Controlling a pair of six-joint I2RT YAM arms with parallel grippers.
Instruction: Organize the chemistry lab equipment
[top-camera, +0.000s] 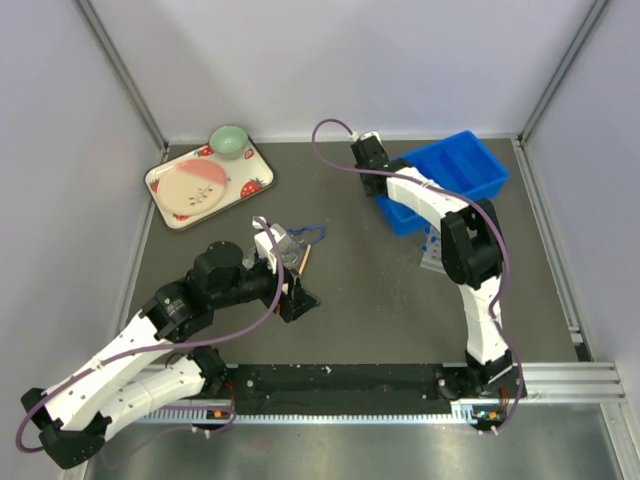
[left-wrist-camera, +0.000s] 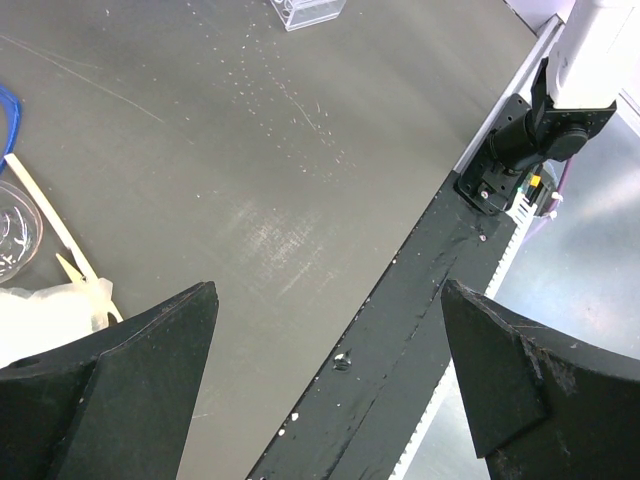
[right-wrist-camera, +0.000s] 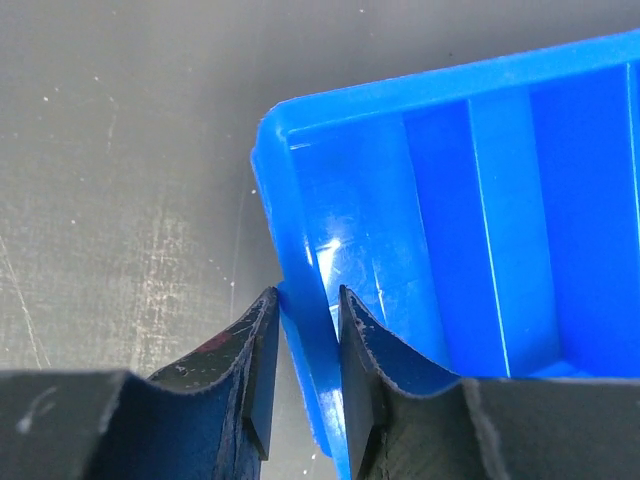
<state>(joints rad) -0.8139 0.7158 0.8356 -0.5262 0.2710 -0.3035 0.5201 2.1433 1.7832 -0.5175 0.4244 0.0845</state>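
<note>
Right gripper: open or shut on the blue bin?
Shut on it. The wrist view shows the right gripper with one finger outside and one inside the blue bin wall, both pressed against it.

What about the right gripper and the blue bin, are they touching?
Touching. The right wrist view shows a wall of the blue bin pinched between the fingers of the right gripper, with no gap on either side.

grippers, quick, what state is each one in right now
left gripper: open, holding nothing
right gripper: jaws closed on the corner wall of the blue bin
</note>
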